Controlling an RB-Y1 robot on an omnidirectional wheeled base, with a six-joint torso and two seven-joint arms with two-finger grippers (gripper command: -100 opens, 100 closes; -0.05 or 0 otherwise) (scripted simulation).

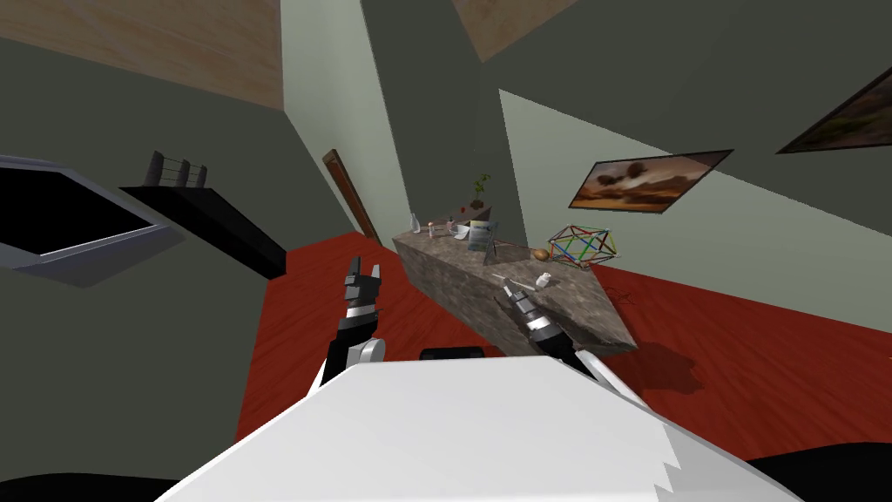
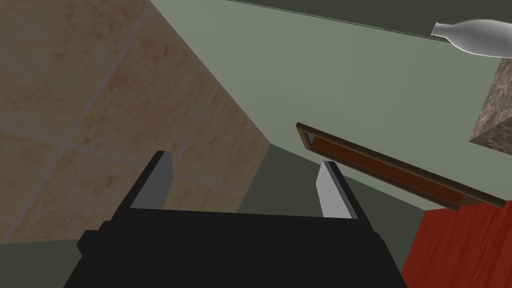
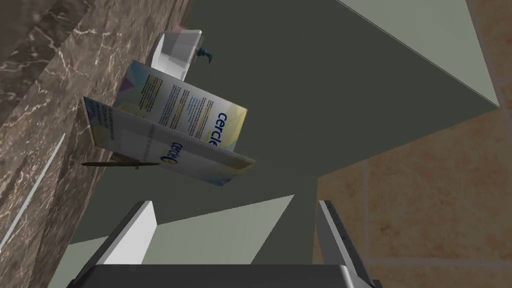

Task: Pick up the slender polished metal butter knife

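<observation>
The butter knife (image 1: 516, 281) is a thin pale sliver lying flat on the brown marble counter (image 1: 453, 279). In the right wrist view the knife (image 3: 35, 192) shows as a slim light line on the marble counter (image 3: 30, 75), off to one side of my open right gripper (image 3: 235, 230). In the head view my right gripper (image 1: 512, 298) hovers over the counter's near part, just short of the knife, holding nothing. My left gripper (image 1: 366, 268) is raised over the red floor beside the counter; in its own view the left gripper (image 2: 242, 187) stands open and empty.
On the counter stand a printed booklet (image 3: 175, 125), a white box (image 3: 175, 47), a pale bottle (image 1: 414, 224), a colourful wire ball (image 1: 584, 246) and a small white item (image 1: 543, 280). A dark shelf (image 1: 218, 222) juts out at the left. A wooden door frame (image 1: 348, 196) is behind.
</observation>
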